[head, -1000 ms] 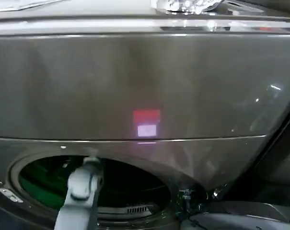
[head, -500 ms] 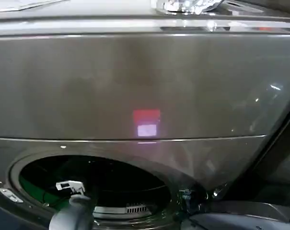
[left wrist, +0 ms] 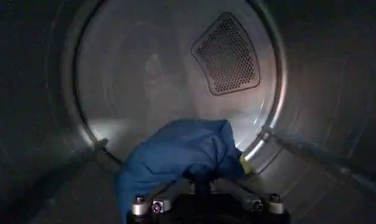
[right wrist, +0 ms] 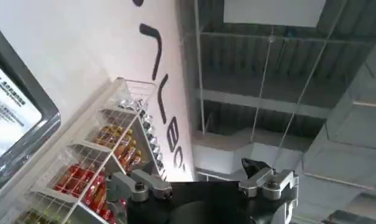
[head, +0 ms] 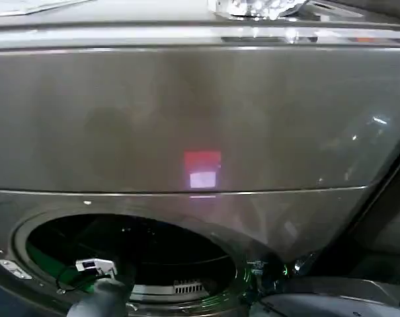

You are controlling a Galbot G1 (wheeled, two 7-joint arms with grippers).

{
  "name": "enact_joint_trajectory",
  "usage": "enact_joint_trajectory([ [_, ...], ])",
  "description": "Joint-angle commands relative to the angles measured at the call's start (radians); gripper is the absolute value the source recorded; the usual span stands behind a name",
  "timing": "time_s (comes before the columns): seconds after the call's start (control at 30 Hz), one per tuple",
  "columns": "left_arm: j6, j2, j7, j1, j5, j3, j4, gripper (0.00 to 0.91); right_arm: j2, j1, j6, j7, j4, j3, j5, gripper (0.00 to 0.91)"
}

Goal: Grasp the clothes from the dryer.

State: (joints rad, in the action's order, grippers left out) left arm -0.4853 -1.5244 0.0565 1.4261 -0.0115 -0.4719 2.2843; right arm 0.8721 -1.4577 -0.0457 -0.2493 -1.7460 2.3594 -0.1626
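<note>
A white wire rack [right wrist: 109,158] occupies the lower left of the right wrist view, stocked with red and orange packages [right wrist: 84,182]. Behind it, a white wall [right wrist: 84,55] carries large black lettering [right wrist: 167,115]. Grey ceiling beams [right wrist: 267,97] cross the upper right.

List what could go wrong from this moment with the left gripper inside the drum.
1. The blue garment drapes over the left gripper, so the grasp itself is hidden; a shallow hold could let it slip on the way out.
2. The left arm passes low through the dryer porthole near its rim; pulling back could snag arm or cloth there.
3. Green light shines on the drum wall at the porthole's edge and could get mistaken for fabric.
</note>
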Motion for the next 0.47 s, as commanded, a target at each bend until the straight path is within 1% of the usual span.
enact_joint_trajectory([
  [0.03, 0.002, -0.001, 0.003, 0.009, 0.006, 0.002, 0.008, 0.000, -0.002, -0.001, -0.003, -0.008, -0.001, 0.007, -0.003, 0.907],
  [0.47, 0.002, -0.001, 0.003, -0.009, 0.011, 0.007, -0.007, 0.000, -0.006, -0.004, -0.007, -0.014, -0.006, 0.008, -0.012, 0.907],
])
